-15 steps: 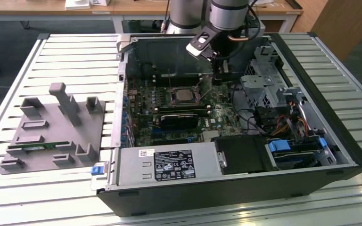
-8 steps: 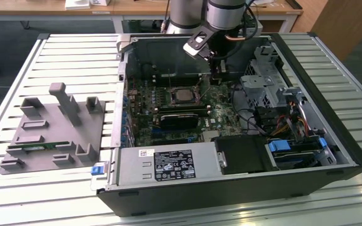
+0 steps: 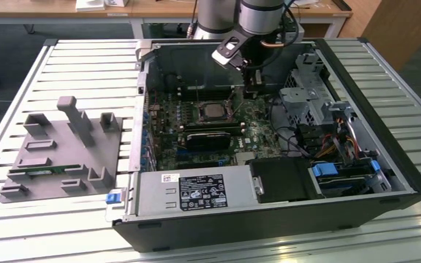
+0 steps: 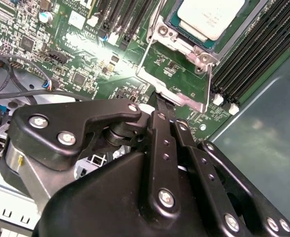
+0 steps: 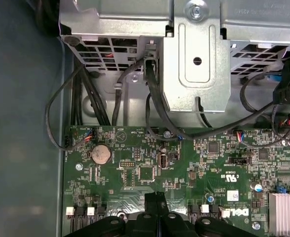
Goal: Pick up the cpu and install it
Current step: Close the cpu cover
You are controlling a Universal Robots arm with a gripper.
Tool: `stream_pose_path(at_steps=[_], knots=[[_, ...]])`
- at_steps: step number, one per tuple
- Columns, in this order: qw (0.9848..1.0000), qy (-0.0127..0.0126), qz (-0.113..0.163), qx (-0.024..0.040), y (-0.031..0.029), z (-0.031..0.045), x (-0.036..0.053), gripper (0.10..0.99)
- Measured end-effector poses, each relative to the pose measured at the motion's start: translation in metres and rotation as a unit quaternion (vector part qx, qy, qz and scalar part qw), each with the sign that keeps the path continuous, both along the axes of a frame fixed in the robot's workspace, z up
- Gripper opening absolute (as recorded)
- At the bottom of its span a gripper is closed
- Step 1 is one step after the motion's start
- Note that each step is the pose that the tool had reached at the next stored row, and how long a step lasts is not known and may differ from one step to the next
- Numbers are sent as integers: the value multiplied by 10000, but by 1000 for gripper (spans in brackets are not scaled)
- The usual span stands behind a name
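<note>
Black metal links run down to two fingertips pressed flat together. The claw (image 4: 161, 106) is closed, with nothing between its pads that I can see. That reads as a narrow poking tool rather than a grip, which would suit nudging hardware better than carrying it.

Right at the tips in the second wrist view is the bright hinged retention plate (image 4: 177, 88). I can't tell whether the tips touch it or sit just off its edge. The plate looks swung back towards the claw rather than folded over the chip, with the thin wire lever (image 4: 144, 52) raised beside it, so I'd judge the clamp is not yet closed.

Just beyond the plate lies the cpu (image 4: 211, 17), silver top up and flat inside its socket frame. It appears to be already seated, no longer in the claw's grasp. The exterior view agrees: the cpu (image 3: 212, 111) rests in the socket close beside the lowered claw.

Further out, dark memory slots (image 4: 243, 64) flank the socket on the green motherboard (image 5: 145, 168). On the claw's other side is the steel drive cage (image 5: 194, 59), with black cables (image 5: 56, 113) looping under it. The open computer case (image 3: 269, 230) lies on its side on the slatted table (image 3: 72, 60), board facing up so the claw can come straight down. A grey parts fixture (image 3: 57, 153) sits right beside the case.
</note>
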State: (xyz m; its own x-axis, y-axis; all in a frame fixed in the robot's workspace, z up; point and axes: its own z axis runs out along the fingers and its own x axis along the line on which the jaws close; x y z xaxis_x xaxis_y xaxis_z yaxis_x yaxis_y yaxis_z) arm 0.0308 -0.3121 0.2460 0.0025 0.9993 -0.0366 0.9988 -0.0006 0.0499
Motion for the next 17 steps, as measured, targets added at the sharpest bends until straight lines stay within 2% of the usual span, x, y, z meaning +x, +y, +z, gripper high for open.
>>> stream_pose_path(at_steps=[17], knots=[[10000, 0, 0, 0, 0, 0, -88, 106]])
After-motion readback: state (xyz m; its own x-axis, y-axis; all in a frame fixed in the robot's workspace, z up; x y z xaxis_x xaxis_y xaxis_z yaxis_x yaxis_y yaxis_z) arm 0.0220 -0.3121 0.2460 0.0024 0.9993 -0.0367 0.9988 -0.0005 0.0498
